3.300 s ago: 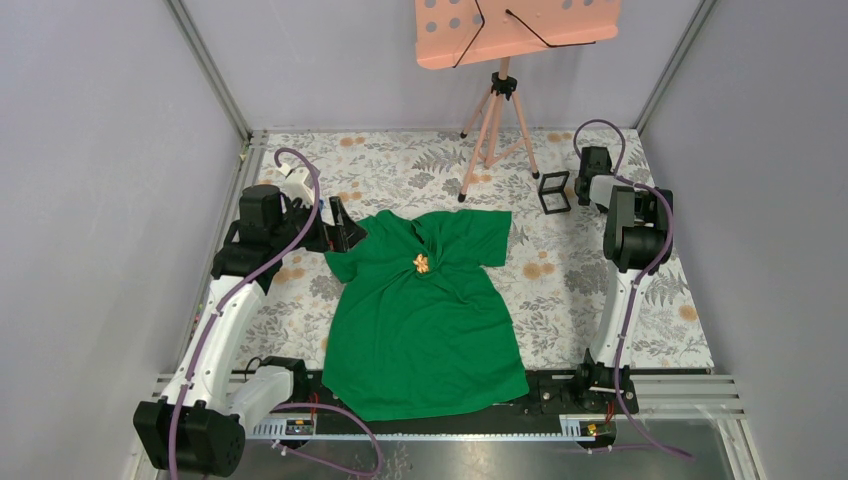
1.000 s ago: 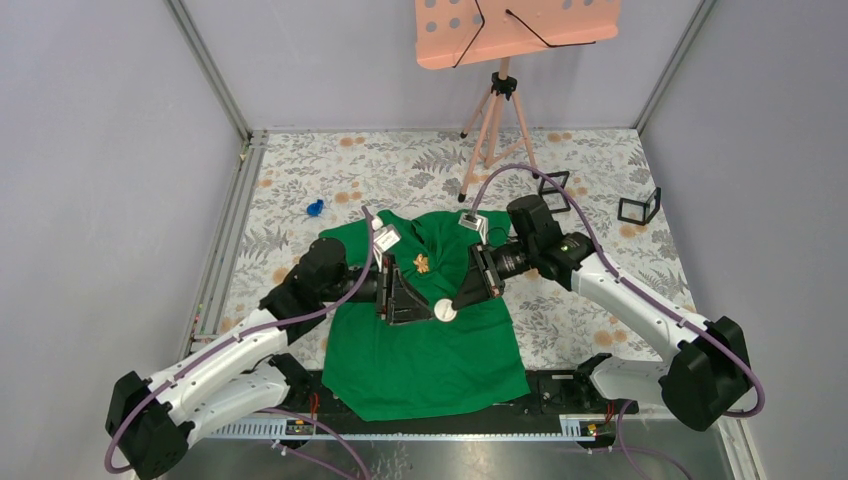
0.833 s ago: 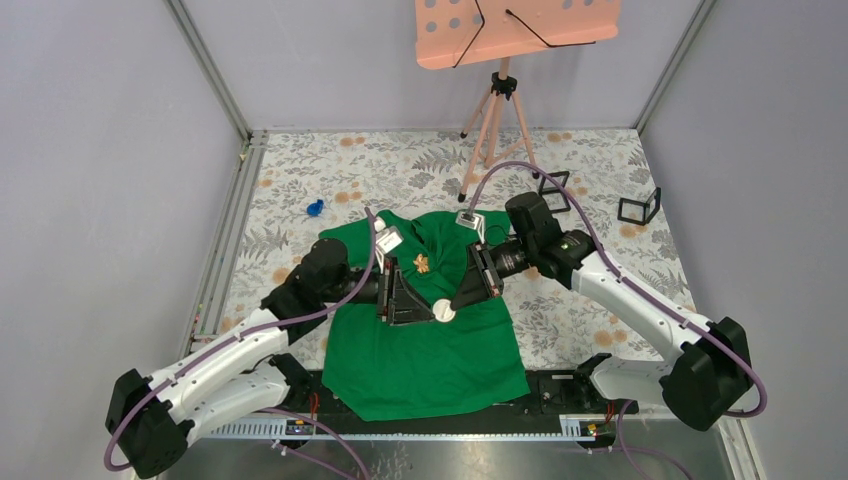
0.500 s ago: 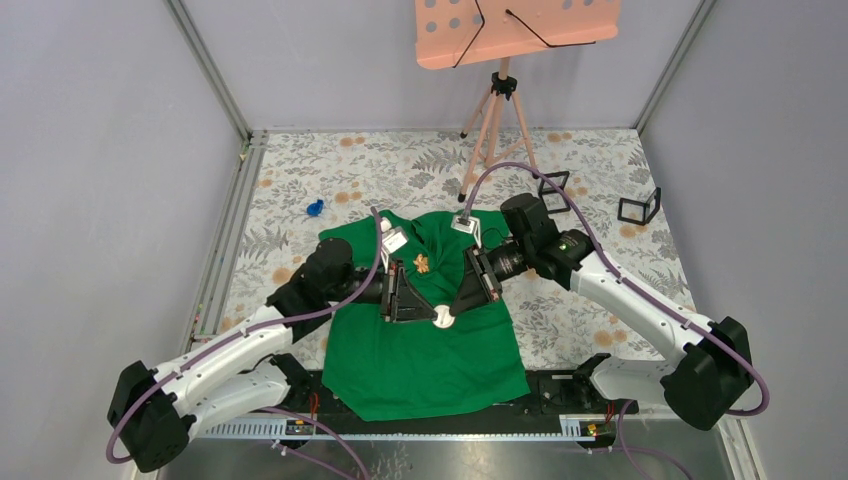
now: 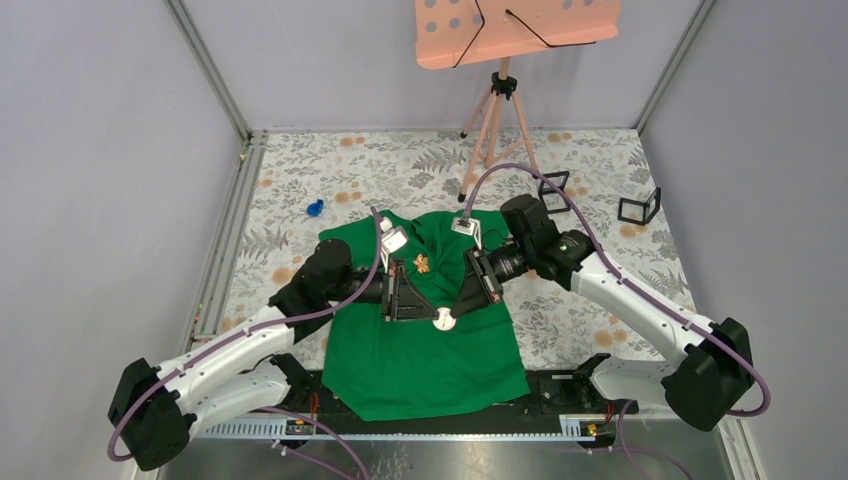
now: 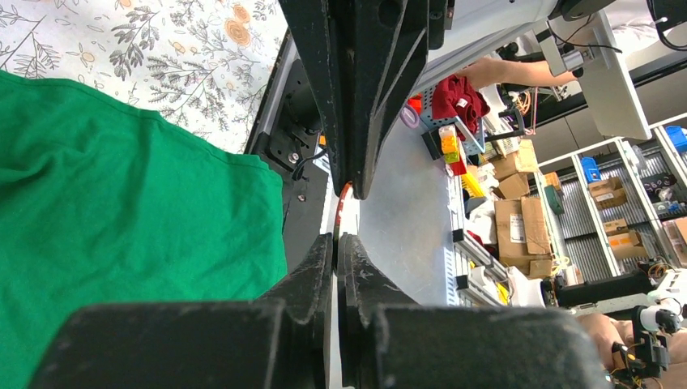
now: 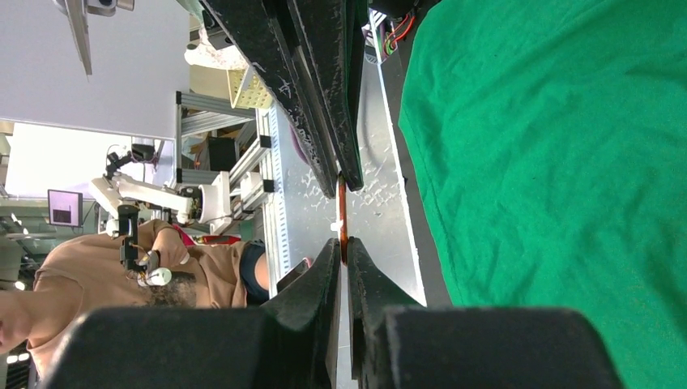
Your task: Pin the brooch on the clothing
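Right gripper [image 7: 342,245] of mine is pinched narrow on a thin coppery edge, and my left gripper [image 6: 334,241] is just as narrow. The same edge seems to reach into its slit, tip facing tip with the other. From above, this edge belongs to a small white disc [image 5: 441,320], held over the chest part of the green T-shirt [image 5: 420,365], which lies spread between my two arms on the flowered table [image 5: 300,170].

Compared with a second ago, both grippers and the disc sit a little nearer to my bases and still well above the cloth; the shirt has not shifted. I judge that I am passing the piece from my right gripper to my left, and it is not fixed yet.

A small gold ornament [image 5: 421,264] rests on the shirt just below the collar, apart from the disc. Which of the two is the brooch I cannot say surely — I take the disc, because both grippers work on it. Only the top view shows this ornament and the disc's round face; only the wrist views show how tight my fingers are.
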You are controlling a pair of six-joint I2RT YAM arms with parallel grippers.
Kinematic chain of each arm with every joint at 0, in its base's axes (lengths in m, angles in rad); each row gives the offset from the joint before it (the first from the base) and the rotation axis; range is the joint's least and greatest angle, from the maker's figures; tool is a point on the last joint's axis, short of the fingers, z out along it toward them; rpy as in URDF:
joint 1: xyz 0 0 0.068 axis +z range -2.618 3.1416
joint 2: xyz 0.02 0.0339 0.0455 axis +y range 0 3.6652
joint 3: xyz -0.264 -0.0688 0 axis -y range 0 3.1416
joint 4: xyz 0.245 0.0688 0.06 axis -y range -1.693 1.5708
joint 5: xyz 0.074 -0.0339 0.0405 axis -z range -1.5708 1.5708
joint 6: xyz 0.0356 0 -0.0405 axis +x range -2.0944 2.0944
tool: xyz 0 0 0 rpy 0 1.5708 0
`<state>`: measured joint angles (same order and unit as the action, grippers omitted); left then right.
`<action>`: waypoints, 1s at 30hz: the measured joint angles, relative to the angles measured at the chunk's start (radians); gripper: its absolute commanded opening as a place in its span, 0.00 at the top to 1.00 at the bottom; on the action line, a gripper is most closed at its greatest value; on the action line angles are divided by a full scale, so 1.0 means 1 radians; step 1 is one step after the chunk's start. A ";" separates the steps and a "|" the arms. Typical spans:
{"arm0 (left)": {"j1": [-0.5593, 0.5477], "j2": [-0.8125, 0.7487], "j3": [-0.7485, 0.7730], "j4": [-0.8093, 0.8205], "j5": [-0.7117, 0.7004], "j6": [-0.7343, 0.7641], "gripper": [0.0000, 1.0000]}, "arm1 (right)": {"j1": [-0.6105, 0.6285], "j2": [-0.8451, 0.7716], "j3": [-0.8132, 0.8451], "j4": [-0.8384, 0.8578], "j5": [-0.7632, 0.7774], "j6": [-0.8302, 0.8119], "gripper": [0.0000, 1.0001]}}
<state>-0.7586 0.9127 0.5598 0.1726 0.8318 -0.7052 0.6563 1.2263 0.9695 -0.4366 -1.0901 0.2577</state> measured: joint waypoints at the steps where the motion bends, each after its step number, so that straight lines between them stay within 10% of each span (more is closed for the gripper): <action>1: 0.000 -0.001 -0.002 0.005 0.000 -0.003 1.00 | 0.000 -0.002 0.000 0.001 0.000 0.007 1.00; 12: -0.013 -0.063 -0.052 0.061 -0.058 -0.030 1.00 | 0.004 -0.090 -0.040 0.081 0.132 0.095 0.38; 30: -0.027 -0.121 -0.128 0.259 -0.338 -0.153 1.00 | -0.101 -0.640 -0.481 0.476 0.475 0.454 0.26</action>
<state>-0.7860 0.7921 0.4316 0.4313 0.4938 -0.8581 0.5552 0.5858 0.4885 0.0399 -0.6147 0.7116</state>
